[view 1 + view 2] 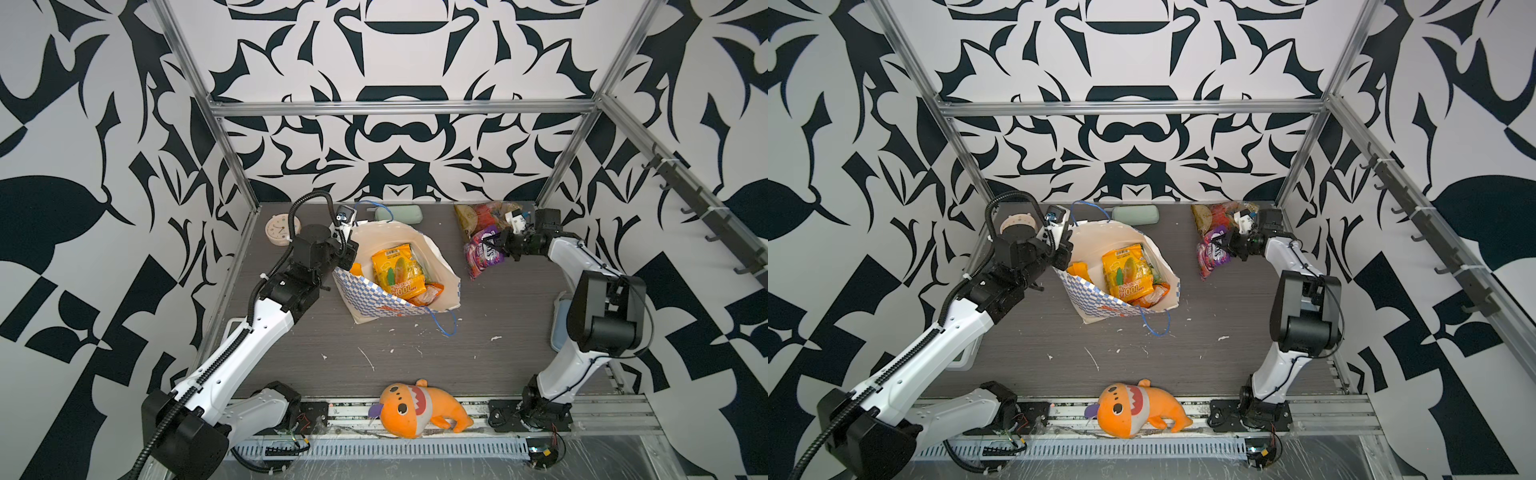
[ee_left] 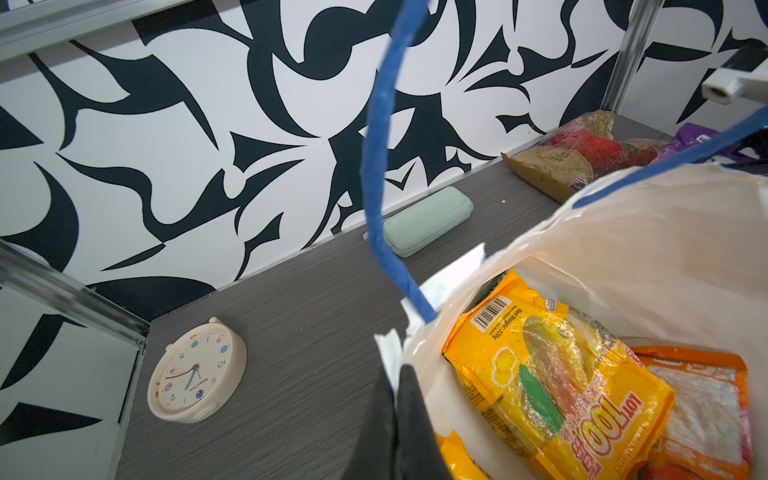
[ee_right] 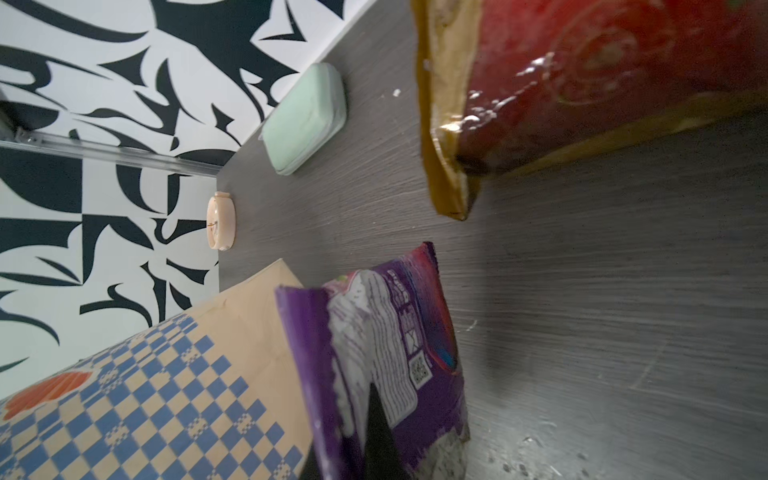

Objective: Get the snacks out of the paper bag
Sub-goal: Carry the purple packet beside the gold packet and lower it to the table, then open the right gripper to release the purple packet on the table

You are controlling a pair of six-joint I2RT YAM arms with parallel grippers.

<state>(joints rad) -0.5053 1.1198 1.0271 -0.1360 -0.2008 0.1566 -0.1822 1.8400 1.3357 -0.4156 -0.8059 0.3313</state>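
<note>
The bag stands open mid-table, tilted, its rim pinched in the closed left gripper. Inside lie a yellow packet on top, an orange packet beside it and a further yellow-orange corner at the left wall. More may be hidden beneath. Two snacks are out. A clear packet lies in the far right corner, and just beside it the right gripper is clamped on a purple packet. Whether that packet rests on the table cannot be told. By this showing the job is under halfway done. The grey wood-grain table is flecked with white scraps and also carries a clock, a green case and an orange plush toy at the near edge. Black-and-white patterned walls on a metal frame enclose the table.
</note>
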